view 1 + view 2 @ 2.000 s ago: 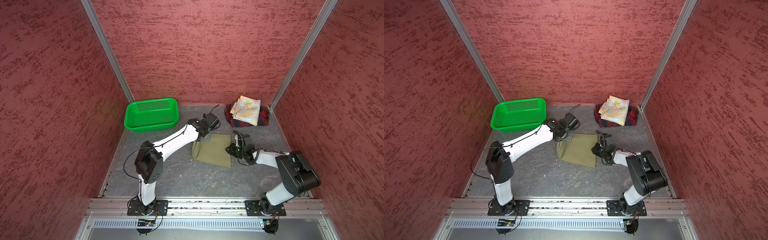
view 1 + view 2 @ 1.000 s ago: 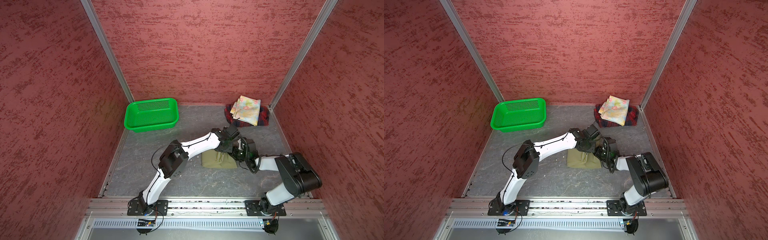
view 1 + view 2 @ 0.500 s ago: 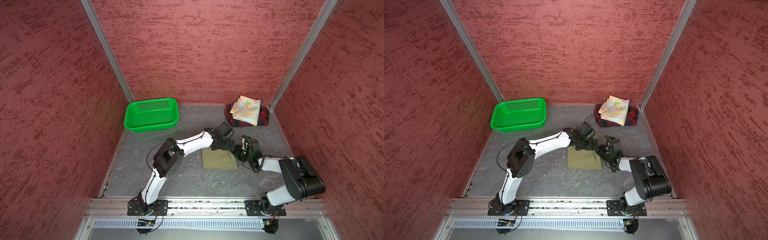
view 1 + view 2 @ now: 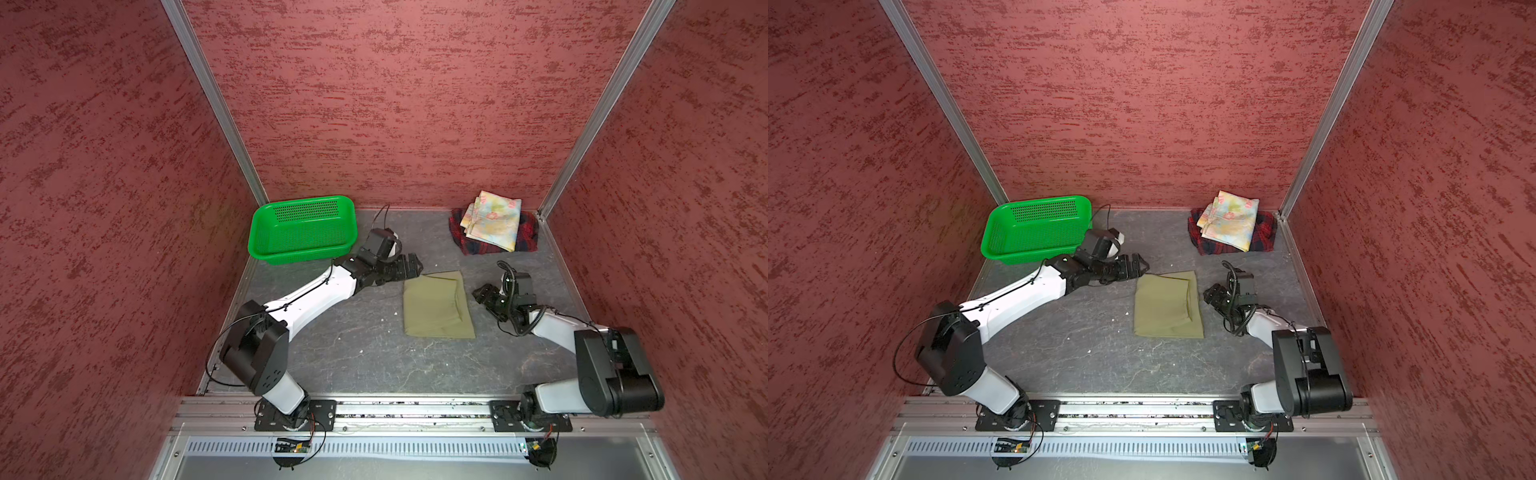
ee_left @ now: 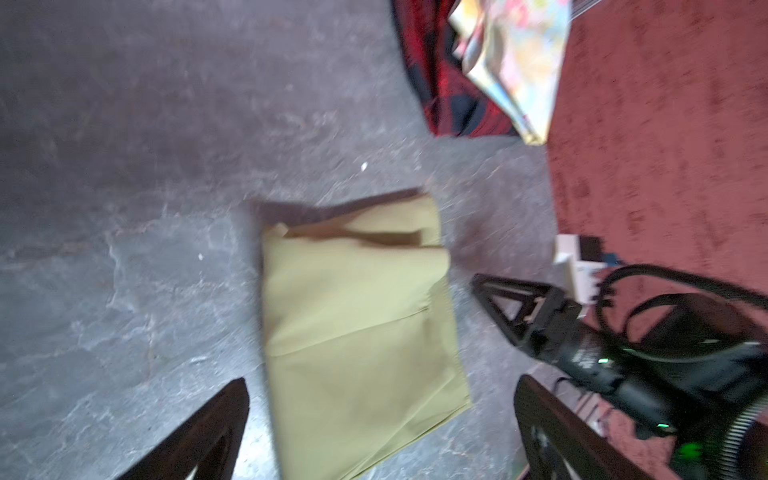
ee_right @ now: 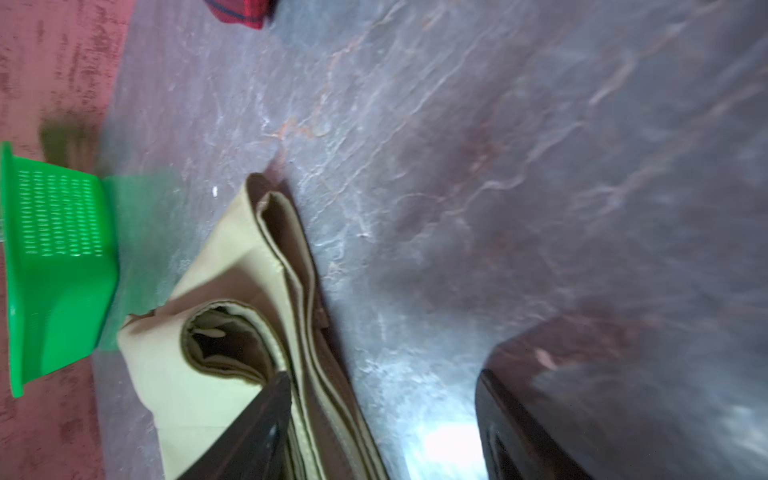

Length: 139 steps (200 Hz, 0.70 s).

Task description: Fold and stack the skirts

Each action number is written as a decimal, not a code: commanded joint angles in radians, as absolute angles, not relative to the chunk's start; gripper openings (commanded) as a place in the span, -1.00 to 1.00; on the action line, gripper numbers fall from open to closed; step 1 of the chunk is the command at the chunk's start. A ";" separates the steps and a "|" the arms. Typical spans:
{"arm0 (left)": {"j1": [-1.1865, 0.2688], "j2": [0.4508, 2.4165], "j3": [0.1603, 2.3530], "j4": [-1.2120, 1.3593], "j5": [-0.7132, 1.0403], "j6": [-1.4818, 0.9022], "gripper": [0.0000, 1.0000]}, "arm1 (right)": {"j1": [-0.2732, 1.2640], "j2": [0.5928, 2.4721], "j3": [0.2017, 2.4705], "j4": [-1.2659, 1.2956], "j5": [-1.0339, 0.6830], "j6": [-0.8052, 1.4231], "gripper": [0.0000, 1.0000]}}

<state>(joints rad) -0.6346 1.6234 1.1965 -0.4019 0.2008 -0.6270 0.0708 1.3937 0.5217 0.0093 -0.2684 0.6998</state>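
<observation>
The olive skirt [image 4: 436, 305] [image 4: 1167, 305] lies folded in a rectangle mid-floor, flat and free of both grippers. My left gripper [image 4: 415, 268] [image 4: 1140, 266] hovers open just off its far left corner; in the left wrist view the olive skirt [image 5: 357, 332] lies beyond the spread jaws of the left gripper [image 5: 380, 384]. My right gripper [image 4: 480, 295] [image 4: 1210, 295] is open beside the skirt's right edge, with bare floor between its fingers [image 6: 382, 376]. At the back right, the folded floral skirt [image 4: 494, 220] [image 4: 1229, 220] rests on the plaid skirt [image 4: 525, 237] [image 4: 1264, 232].
A green perforated basket [image 4: 303, 228] [image 4: 1036, 228] stands at the back left, close behind my left wrist. Red textured walls enclose the floor on three sides. A metal rail with both arm bases runs along the front edge.
Both grippers have opened and let go of the olive skirt, which now lies folded. The left arm has drawn back toward the basket and the right gripper has backed off to the right.
</observation>
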 commanded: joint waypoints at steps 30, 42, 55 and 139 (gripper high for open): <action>-0.701 1.759 1.242 -0.486 0.104 -0.568 0.94 | 0.111 1.252 0.598 -0.167 -0.216 0.570 0.30; -0.711 1.789 1.258 -0.491 0.088 -0.566 0.93 | 0.131 1.233 0.606 -0.183 -0.214 0.568 0.29; -0.726 1.816 1.276 -0.496 0.069 -0.562 0.90 | 0.138 1.230 0.608 -0.191 -0.232 0.566 0.28; -0.965 1.880 1.426 -0.531 -0.154 -0.317 0.70 | 0.141 1.376 0.563 -0.088 -0.357 0.603 0.10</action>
